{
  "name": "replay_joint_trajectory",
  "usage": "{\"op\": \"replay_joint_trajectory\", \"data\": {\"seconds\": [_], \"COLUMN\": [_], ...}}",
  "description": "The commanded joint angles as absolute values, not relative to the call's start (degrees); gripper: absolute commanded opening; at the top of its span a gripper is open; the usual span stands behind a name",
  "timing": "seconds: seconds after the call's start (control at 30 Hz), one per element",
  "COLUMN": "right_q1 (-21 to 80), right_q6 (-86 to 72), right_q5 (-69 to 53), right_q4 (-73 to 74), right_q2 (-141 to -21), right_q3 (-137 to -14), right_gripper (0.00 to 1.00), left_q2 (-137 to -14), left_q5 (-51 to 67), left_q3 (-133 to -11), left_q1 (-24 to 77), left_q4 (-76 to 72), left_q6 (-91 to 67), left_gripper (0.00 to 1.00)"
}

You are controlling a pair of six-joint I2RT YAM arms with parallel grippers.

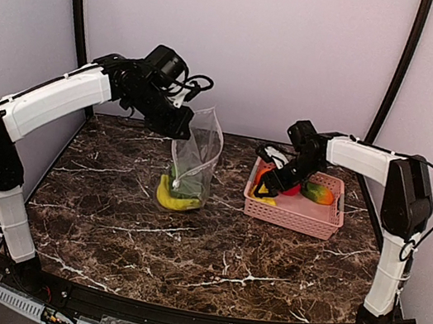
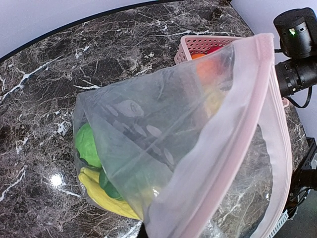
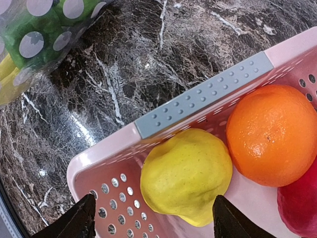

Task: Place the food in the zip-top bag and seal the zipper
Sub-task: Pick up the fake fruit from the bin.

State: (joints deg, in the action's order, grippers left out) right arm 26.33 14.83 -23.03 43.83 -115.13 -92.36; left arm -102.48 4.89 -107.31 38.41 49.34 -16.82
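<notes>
Two arms at work, seen from above. We see the left arm [image 1: 55, 100] rise from its base, elbow high, and reach forward and inward. The left gripper [image 1: 186, 129] is raised, its jaws closed on the top edge of the zip-top bag [image 1: 200, 146]. The right arm [image 1: 368, 159] folds inward and down. The right gripper [image 3: 154, 203] points downward, its jaws standing wide apart.

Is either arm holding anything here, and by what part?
Left fingers pinch the bag by its zipper edge; right fingers stand open around the lemon, holding nothing.

The red fruit [image 3: 302, 208] runs off the edge — the bag [image 2: 163, 124] hides the tips of the left hand [image 1: 189, 130]
</notes>
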Motion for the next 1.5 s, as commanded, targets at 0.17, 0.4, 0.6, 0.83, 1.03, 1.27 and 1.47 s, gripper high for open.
{"op": "replay_joint_trajectory", "data": {"seconds": [0.17, 0.4, 0.6, 0.83, 1.03, 1.27, 1.47], "right_q1": [25.86, 25.79, 25.68, 25.74, 25.62, 25.53, 25.32], "right_q6": [13.05, 12.62, 12.66, 13.28, 14.03, 14.67, 17.71], "right_q5": [-21.47, -21.63, -19.53, -16.20, -15.29, -15.07, -16.68], "right_q4": [44.85, 45.18, 45.26, 44.51, 43.19, 42.96, 43.07], "right_q2": [-118.60, -120.82, -122.00, -119.96, -116.43, -112.81, -107.00], "right_q3": [-95.98, -96.68, -96.90, -95.16, -92.99, -91.33, -90.27], "right_gripper": [0.83, 0.90, 0.88, 0.76, 0.66, 0.58, 0.55], "left_q2": [-98.32, -97.94, -97.66, -97.04, -96.63, -96.32, -96.51], "left_q5": [5.10, 5.44, 5.42, 5.60, 5.87, 5.95, 5.83], "left_q3": [-106.06, -105.21, -104.63, -103.36, -102.44, -101.79, -102.21], "left_q1": [38.40, 38.41, 38.41, 38.41, 38.41, 38.41, 38.36], "left_q4": [49.32, 48.98, 48.62, 47.82, 47.32, 46.89, 46.85], "left_q6": [-16.20, -16.60, -16.66, -16.91, -17.13, -17.23, -17.15], "left_gripper": [0.01, 0.01, 0.01, 0.01, 0.01, 0.01, 0.01]}}
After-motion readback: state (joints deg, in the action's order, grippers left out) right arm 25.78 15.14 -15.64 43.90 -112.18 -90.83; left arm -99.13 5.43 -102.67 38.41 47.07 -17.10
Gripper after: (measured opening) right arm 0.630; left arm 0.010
